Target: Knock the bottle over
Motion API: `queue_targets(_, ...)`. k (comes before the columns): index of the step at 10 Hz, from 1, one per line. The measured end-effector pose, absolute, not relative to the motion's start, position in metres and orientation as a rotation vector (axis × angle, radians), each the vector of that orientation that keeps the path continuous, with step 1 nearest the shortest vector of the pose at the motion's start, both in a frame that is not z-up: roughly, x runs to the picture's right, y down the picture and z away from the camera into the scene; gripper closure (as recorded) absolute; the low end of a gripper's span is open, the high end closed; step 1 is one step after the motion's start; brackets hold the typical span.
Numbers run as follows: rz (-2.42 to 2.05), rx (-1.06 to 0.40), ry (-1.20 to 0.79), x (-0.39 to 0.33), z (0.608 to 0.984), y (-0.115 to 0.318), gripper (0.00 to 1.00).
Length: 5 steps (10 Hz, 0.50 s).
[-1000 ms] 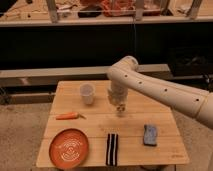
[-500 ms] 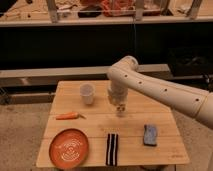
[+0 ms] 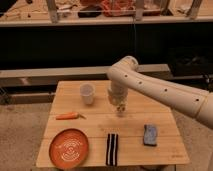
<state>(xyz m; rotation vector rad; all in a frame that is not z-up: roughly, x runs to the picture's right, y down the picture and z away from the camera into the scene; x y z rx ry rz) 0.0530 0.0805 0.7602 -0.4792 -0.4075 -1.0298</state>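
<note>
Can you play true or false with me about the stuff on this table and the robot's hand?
1. The white cup stands on the picture's left of the robot's hand. True.
2. The round orange plate sits at the back of the wooden table. False: it is at the front left corner.
3. The orange carrot lies on the plate. False: it lies on the bare wood, between the cup and the plate.
4. The hand is up above the wood, near the middle of the table. True.
5. The blue-grey pad lies on the right side of the table. True.
</note>
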Motion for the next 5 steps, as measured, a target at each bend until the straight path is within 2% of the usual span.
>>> queue_targets(5,-1.049,-0.476,-0.412,0.0522,0.7593,0.0796,0.97)
